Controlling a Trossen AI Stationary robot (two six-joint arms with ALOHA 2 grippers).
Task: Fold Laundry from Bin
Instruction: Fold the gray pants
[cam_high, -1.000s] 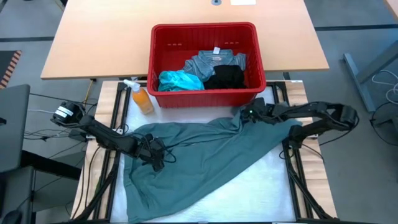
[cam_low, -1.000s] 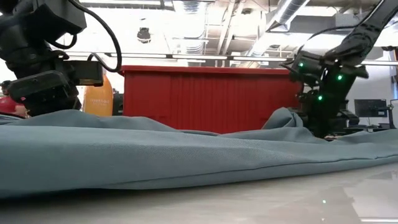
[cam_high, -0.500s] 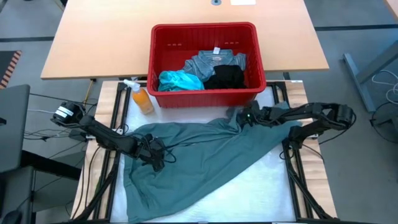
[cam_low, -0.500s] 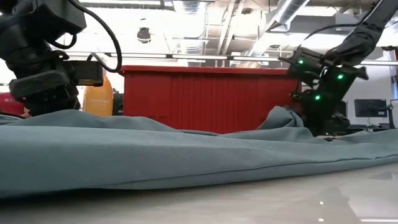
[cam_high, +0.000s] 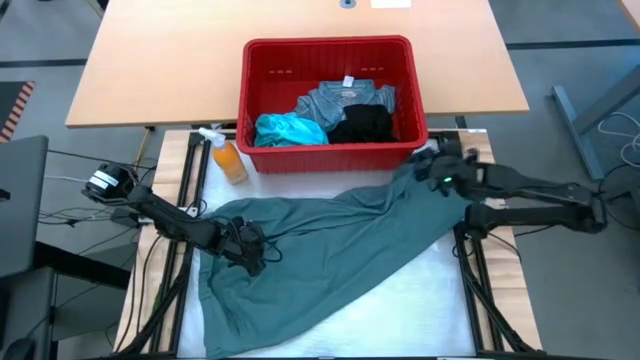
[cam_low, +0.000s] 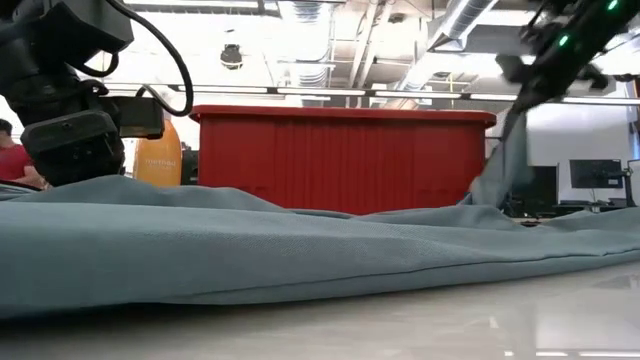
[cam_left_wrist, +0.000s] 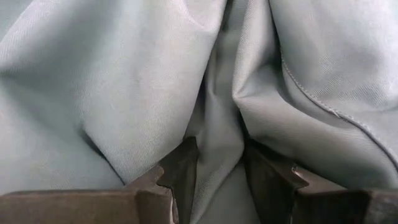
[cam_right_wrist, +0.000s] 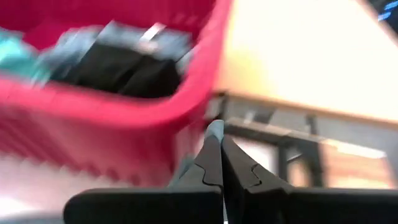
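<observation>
Grey-green shirt (cam_high: 330, 255) sprawls across the near table. Left gripper (cam_high: 250, 250), low, pinches a fold; right gripper (cam_high: 432, 170), raised beside the red bin (cam_high: 330, 50), clamps its far corner.

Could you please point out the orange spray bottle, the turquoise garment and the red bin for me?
orange spray bottle (cam_high: 229, 161), high view, on its orange body.
turquoise garment (cam_high: 288, 130), high view, on the middle of its crumpled cloth.
red bin (cam_high: 327, 46), high view, on its far rim.
</observation>
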